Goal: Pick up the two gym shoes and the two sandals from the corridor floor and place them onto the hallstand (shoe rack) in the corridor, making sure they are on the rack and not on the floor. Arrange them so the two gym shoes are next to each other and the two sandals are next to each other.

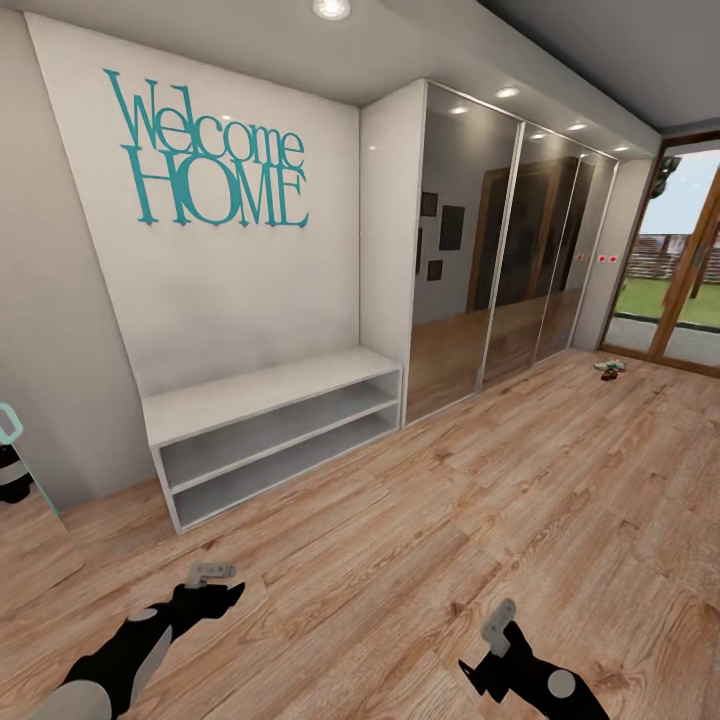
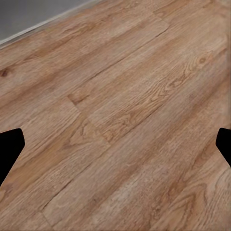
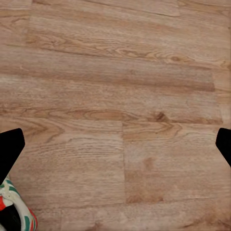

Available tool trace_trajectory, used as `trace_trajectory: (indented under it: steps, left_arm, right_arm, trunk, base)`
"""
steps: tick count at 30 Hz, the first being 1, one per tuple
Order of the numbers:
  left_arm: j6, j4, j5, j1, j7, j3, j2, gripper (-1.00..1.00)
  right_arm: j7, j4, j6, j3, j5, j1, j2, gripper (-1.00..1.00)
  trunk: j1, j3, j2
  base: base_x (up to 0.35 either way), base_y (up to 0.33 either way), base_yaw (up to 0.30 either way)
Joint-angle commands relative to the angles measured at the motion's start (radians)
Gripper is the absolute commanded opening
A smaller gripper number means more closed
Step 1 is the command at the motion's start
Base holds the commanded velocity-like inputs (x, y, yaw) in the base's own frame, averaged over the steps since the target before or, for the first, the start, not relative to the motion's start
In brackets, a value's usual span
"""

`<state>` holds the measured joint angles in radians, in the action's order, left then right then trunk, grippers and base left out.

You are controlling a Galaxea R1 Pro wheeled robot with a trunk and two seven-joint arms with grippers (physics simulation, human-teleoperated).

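Both sets of jaws hang spread and empty over the corridor floor point(image 1: 480, 500), the left gripper point(image 1: 212, 573) nearer the hallstand point(image 1: 275, 430), the right gripper point(image 1: 497, 625) farther from it. The right wrist view catches a gym shoe point(image 3: 14, 209) (cream, green stripes, red patch) on the planks just beside one finger point(image 3: 9, 149), outside the gap. In the head view, far from the hallstand by the glass door point(image 1: 690, 270), lies some small footwear point(image 1: 611, 368), too small to identify. The hallstand's top and shelves are bare.

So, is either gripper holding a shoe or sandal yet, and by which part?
Nothing is held. The left gripper and right gripper are both open over bare corridor floor; a gym shoe lies beside the right one, untouched.
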<state>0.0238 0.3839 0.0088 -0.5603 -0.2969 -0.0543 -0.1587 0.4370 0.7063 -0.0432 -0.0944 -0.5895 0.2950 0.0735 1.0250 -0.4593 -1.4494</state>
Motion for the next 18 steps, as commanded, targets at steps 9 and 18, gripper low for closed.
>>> trace_trajectory:
  steps: [9,18]
  left_arm:
    - [0.003,0.009,0.004,0.006,-0.010,0.000,0.002,1.00]
    - [0.005,0.019,-0.001,-0.006,-0.019,0.003,0.004,1.00]
  right_arm:
    - [0.007,-0.009,0.000,-0.005,-0.009,0.002,-0.001,1.00]
    - [0.005,-0.054,0.000,-0.003,-0.010,0.003,-0.001,1.00]
  trunk:
    - [0.000,-0.001,-0.001]
    - [0.008,-0.007,-0.015]
  base:
    - [0.000,0.000,0.000]
    - [0.000,0.000,0.000]
